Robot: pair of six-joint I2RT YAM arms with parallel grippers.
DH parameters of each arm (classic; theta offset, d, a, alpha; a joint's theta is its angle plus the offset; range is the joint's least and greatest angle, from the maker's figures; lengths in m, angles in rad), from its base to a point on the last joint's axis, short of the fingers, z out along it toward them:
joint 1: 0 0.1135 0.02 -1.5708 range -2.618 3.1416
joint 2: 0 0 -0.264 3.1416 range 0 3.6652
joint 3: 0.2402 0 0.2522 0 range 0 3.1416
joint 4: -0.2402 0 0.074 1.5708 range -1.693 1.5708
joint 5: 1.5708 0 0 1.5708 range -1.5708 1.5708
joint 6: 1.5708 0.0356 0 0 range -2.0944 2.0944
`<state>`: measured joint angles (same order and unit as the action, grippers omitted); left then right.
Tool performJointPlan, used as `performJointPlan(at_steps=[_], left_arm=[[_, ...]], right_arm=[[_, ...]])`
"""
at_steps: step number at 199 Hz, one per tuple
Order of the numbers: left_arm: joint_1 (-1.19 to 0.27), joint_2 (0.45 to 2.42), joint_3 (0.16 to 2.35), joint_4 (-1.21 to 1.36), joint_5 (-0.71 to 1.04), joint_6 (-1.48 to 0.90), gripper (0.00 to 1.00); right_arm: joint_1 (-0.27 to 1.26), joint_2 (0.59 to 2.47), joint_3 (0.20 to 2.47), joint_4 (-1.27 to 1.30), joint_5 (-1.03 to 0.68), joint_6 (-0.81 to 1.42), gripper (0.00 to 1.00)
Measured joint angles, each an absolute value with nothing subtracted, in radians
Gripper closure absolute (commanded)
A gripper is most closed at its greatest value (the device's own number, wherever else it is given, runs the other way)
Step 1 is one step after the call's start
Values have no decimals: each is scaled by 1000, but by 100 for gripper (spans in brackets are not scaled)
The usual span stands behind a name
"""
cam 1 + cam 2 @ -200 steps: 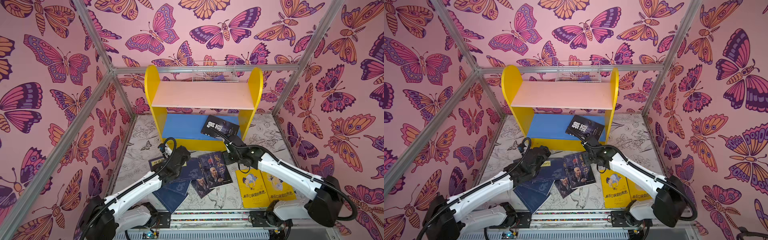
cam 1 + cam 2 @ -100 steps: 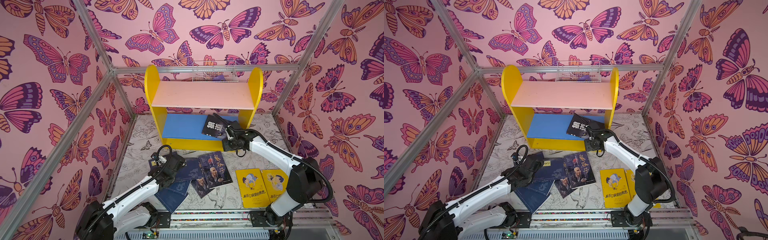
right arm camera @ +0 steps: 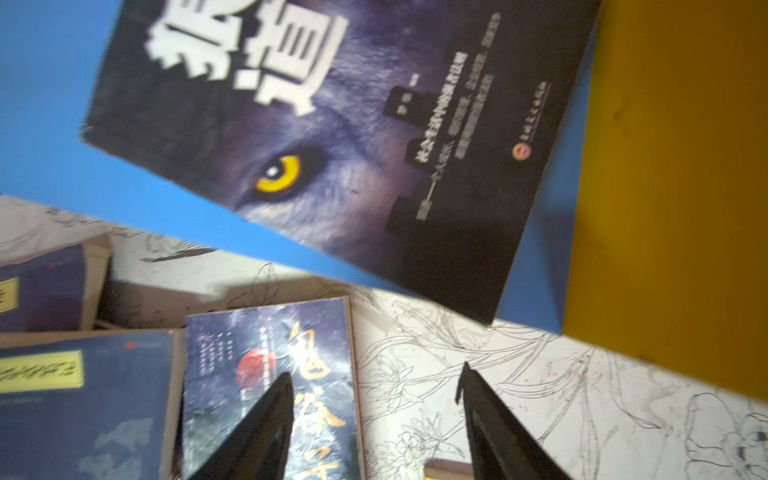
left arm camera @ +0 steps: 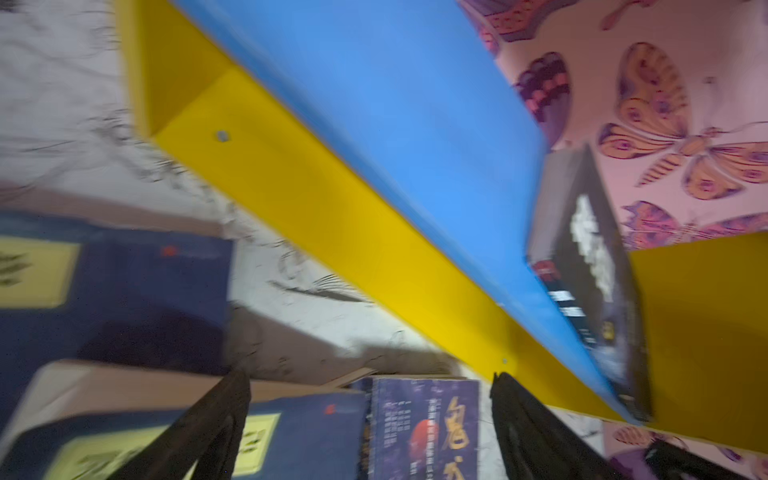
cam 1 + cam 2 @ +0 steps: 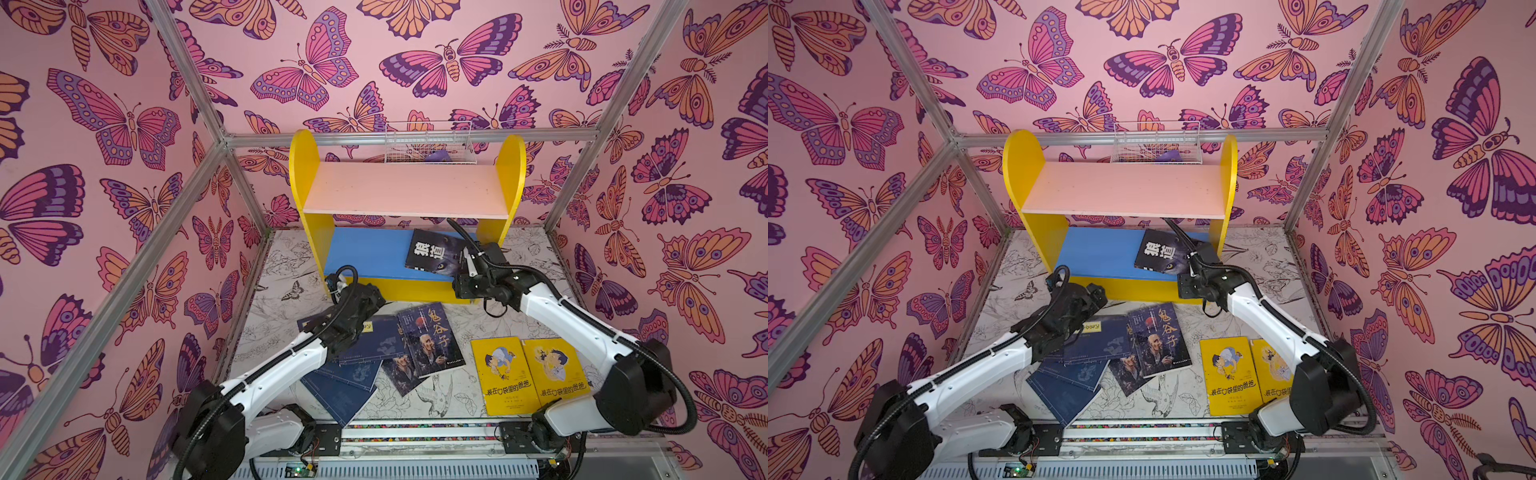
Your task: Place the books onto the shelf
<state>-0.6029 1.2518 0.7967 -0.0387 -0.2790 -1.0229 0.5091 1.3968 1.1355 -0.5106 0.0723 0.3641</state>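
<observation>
While both arms' jaws gape empty, wolf book point(image 5: 434, 253) on shelf point(image 5: 405, 189), wire basket point(image 5: 430, 145) behind

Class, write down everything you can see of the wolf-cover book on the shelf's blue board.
The wolf book is a thick paperback with a dark cover: a grey-blue wolf face with one yellow eye, big white title characters and small white text. Closed and cover up, it sits askew at the right end of the shelf's blue lower board, close to the right yellow side panel, one corner at the board's front edge. The open right gripper is clear of it.
</observation>
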Motion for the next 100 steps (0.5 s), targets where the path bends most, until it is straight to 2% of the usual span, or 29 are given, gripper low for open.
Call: performJointPlan(at_steps=[42, 100], left_arm=[[-580, 1517, 991, 207, -126, -891, 7], [-567, 1795, 1199, 334, -94, -785, 11]], right_arm=[[552, 1182, 947, -480, 35, 390, 35], [552, 950, 805, -495, 56, 417, 34]])
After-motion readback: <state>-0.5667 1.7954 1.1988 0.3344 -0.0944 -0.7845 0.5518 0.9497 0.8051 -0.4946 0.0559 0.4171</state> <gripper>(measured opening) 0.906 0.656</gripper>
